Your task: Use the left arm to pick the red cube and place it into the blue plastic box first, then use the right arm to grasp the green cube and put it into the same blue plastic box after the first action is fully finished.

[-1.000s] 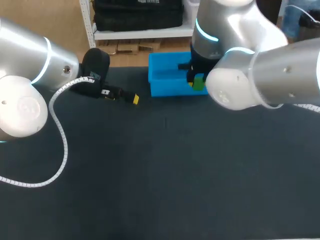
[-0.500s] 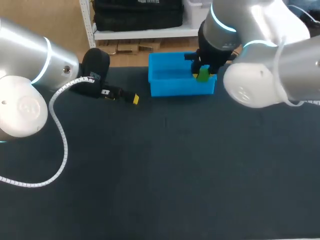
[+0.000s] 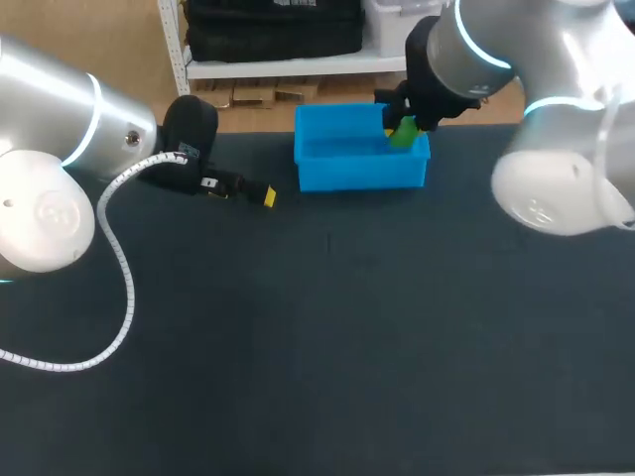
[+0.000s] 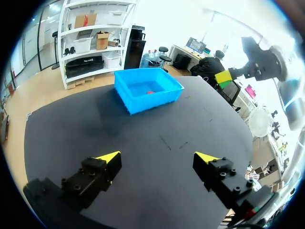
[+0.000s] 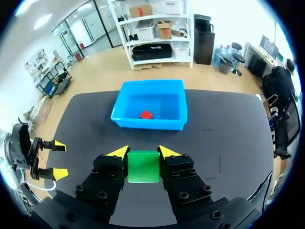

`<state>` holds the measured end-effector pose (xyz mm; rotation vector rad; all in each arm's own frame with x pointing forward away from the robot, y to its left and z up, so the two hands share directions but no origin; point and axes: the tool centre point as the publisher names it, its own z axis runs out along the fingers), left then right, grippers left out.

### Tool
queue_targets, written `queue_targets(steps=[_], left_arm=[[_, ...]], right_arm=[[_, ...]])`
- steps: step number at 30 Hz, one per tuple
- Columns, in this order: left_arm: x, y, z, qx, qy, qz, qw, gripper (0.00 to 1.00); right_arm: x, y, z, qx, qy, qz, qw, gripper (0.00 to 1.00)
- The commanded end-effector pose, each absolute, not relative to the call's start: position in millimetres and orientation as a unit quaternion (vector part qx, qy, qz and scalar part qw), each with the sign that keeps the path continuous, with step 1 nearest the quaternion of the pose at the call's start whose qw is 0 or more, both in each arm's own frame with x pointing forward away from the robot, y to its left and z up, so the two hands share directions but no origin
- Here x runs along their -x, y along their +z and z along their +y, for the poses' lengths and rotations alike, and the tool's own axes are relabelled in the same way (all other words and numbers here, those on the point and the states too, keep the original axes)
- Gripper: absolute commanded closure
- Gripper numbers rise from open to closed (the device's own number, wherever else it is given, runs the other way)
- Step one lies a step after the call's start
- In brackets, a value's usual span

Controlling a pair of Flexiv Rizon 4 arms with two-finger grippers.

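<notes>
The blue plastic box (image 3: 357, 177) stands at the table's far middle. The red cube (image 5: 146, 114) lies inside it, also showing in the left wrist view as the red cube (image 4: 150, 92). My right gripper (image 3: 400, 134) hangs short of the box, shut on the green cube (image 3: 404, 130). In the right wrist view the green cube (image 5: 143, 167) sits squeezed between both fingers, high over the table and short of the box (image 5: 147, 124). My left gripper (image 3: 260, 193) hangs well above the table to the left of the box, open and holding nothing (image 4: 159, 157).
The left arm's white coiled cable (image 3: 124, 258) loops over the table's left side. The dark table (image 3: 327, 337) stretches bare from the box to the near edge.
My right arm has risen and swung back to the right, carrying the green cube up with it. The left arm has kept still.
</notes>
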<state>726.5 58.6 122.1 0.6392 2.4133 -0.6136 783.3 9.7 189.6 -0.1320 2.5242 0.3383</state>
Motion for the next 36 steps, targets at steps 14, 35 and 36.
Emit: queue_targets(steps=[14,35,36], left_arm=[[-727,121,59,-0.24,-0.232,0.899,0.283,0.0],[-727,121,59,-0.24,-0.232,0.899,0.283,0.0],[-727,121,59,-0.24,-0.232,0.899,0.283,0.0]], right_arm=[[-770,176,5,0.042,0.145,0.925,0.35,1.0],[-798,161,11,0.041,0.151,0.921,0.357,1.0],[-800,160,12,0.041,0.151,0.921,0.358,1.0]])
